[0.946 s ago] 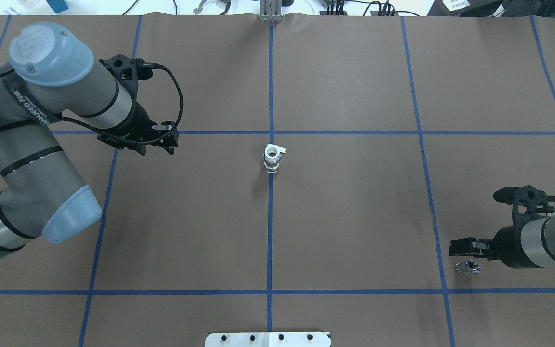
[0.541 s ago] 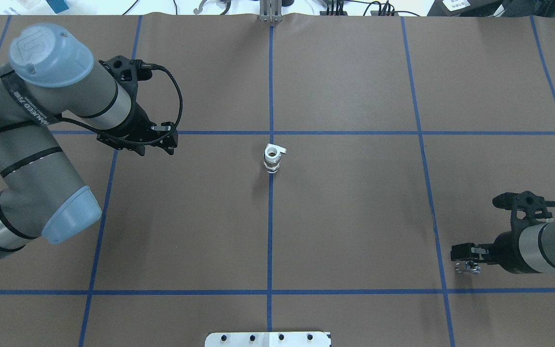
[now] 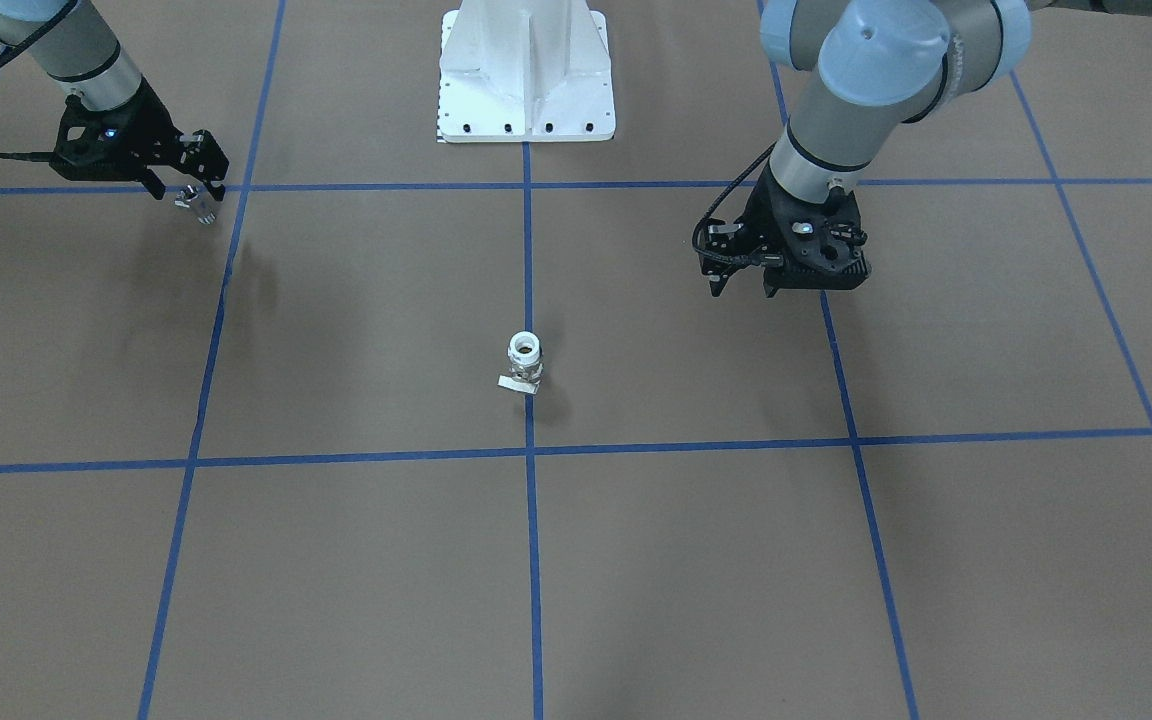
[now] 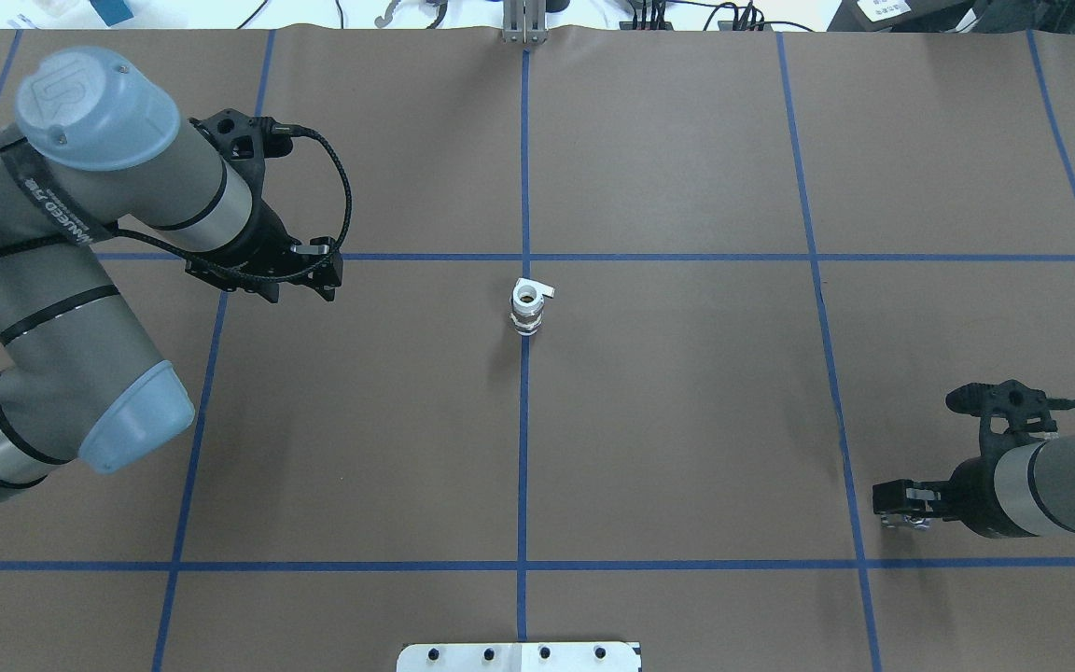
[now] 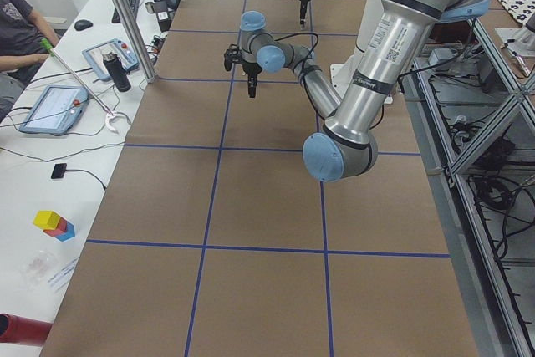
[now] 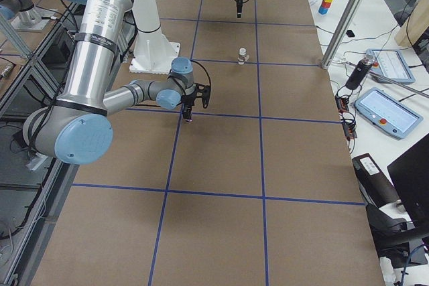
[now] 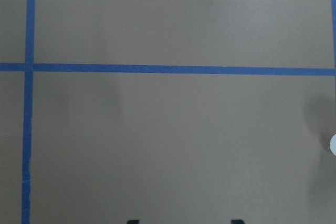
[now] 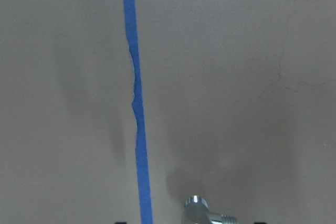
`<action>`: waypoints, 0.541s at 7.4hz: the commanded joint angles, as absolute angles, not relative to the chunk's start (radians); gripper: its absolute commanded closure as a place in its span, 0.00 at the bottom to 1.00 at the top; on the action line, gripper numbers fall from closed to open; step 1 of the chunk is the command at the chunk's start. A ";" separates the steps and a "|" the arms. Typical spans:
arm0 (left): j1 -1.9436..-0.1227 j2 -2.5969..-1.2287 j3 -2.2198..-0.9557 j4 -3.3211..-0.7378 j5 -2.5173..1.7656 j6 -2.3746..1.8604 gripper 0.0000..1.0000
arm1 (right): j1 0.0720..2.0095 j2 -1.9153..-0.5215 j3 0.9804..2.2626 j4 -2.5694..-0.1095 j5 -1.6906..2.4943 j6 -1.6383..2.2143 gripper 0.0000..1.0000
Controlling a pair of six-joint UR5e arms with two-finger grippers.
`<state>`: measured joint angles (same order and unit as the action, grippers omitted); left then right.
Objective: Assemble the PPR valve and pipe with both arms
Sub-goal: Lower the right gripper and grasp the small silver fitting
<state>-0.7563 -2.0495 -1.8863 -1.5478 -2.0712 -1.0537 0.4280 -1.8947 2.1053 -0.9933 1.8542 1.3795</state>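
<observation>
So compared to a second ago, the right gripper (image 4: 896,504) has come down toward the robot and over the pipe (image 8: 199,211). Before, the little chrome stub sat in plain sight just beside the fingers in the overhead view; now it's mostly tucked under them. The wrist cam shows the pipe lying on the paper between the two fingertips (image 8: 121,222). They sit wide apart at the bottom edge with a gap on each side, so the jaws are spread and not clamped on anything yet. The left gripper (image 4: 306,283) has barely budged; it hovers by the far cross line on its own side, fingers also spread with nothing between them. The valve (image 4: 528,308) hasn't moved: upright on the centre tape line (image 4: 523,448), collar up, just on the robot's side of the far cross line, well apart from both grippers. Writing-wise, the blue cap (image 4: 94,103) on the left arm has an embossed UR mark, and a black band below it carries white lettering I can't read cleanly. As for room, the brown table (image 4: 687,420) paper runs open between the valve and either gripper. The pipe sits just right of a lengthwise tape line and just short of the near cross line. The white base plate (image 4: 519,656) is at the near edge, in the middle.
</observation>
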 commanded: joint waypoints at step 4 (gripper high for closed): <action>-0.756 -2.049 -1.885 -1.549 -2.071 -1.054 0.34 | 0.420 -1.894 2.099 -0.994 1.855 1.387 0.55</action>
